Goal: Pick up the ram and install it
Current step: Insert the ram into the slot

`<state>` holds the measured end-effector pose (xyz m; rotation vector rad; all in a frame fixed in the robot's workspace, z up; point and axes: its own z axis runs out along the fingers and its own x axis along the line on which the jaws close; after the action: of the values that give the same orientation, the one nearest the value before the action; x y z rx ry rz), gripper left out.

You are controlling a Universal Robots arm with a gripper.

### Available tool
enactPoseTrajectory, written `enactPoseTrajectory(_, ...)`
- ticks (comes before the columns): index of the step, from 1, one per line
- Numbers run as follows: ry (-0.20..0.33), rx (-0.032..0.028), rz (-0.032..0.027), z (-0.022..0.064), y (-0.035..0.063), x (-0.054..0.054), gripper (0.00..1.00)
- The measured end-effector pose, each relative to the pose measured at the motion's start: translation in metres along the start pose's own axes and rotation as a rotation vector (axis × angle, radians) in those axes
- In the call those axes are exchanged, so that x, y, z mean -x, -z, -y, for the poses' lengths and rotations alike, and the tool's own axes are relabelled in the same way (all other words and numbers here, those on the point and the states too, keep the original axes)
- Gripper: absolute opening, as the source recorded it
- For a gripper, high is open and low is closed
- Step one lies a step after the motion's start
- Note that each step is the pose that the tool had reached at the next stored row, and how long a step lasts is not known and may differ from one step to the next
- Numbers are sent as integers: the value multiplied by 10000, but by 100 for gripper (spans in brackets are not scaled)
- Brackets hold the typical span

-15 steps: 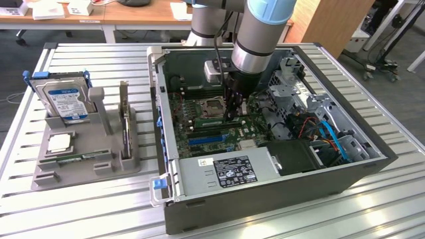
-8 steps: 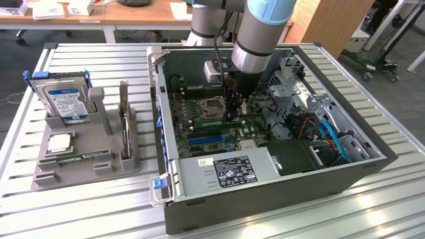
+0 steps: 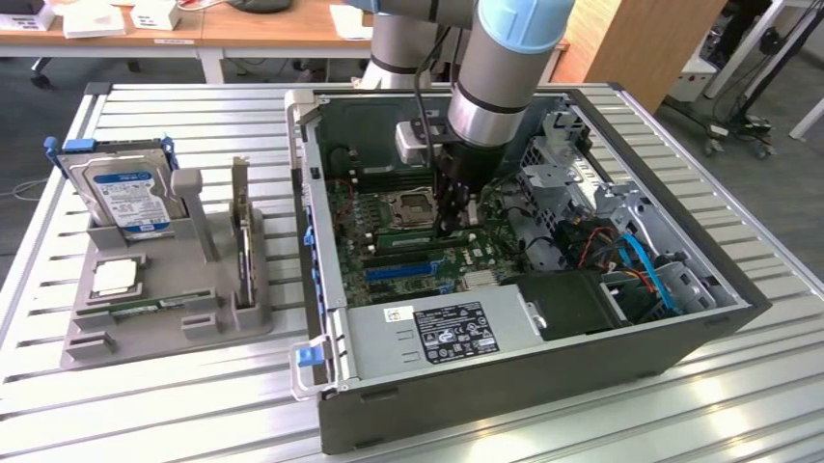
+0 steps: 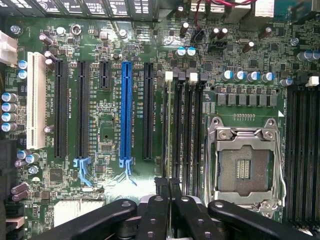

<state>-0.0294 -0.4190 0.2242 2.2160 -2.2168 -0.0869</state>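
Between the black fingertips of the gripper, the ram is seen edge-on as a thin strip, lined up along the memory slot nearest the expansion connectors; whether it is seated in that slot cannot be told. The jaws are drawn narrow, pinched onto the ram's end. Three further dark memory slots are ranged just beside it, with white latches at their far ends. An open CPU socket with a metal frame is set beside those slots, and a blue expansion slot and a white slot are found on the other side, all on the green motherboard. In the exterior view, the gripper is lowered inside the open computer case, beyond the labelled power supply. On the exterior view's left, a grey holder is placed on the slatted table; in it are kept a second ram stick lying flat, a hard drive with a blue-white label, and a dark expansion card standing on edge.
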Motion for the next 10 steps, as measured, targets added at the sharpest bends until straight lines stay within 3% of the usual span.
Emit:
enactPoseTrajectory(6, 0, -1, 2, 0, -1, 1, 13)
enactPoseTrajectory(9, 0, -1, 2, 0, -1, 1, 25)
enactPoseTrajectory(10, 0, -1, 2, 0, -1, 0, 25)
